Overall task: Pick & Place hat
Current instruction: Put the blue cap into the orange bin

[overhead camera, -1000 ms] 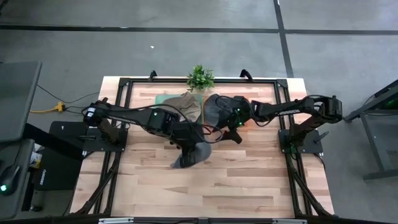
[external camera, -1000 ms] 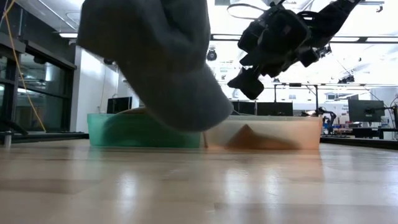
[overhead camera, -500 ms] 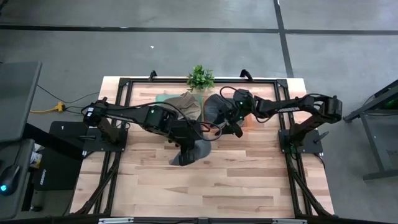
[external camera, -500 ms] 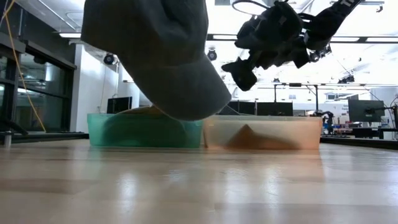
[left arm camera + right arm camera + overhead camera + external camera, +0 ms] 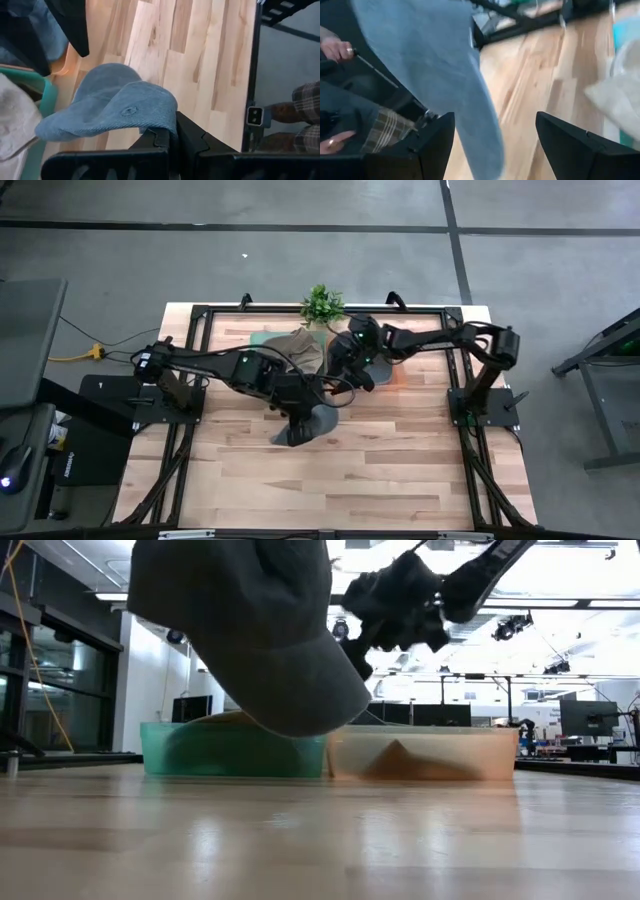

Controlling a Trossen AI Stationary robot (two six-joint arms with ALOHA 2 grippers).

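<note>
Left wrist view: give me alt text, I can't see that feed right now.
The left end effector is shut on the edge of a blue-grey hat, holding it above the light wooden table. A green bin with pale fabric inside sits to one side; a person's plaid sleeve shows beyond the table.

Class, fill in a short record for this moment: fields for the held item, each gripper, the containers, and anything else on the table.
held item: grey-blue fabric cap, lifted clear of the wooden table
left gripper: shut on the cap's edge, over the table's middle
right gripper: open, above the bins
containers: green plastic bin beside orange plastic bin, each holding hats
other: small green potted plant at the far edge
</note>
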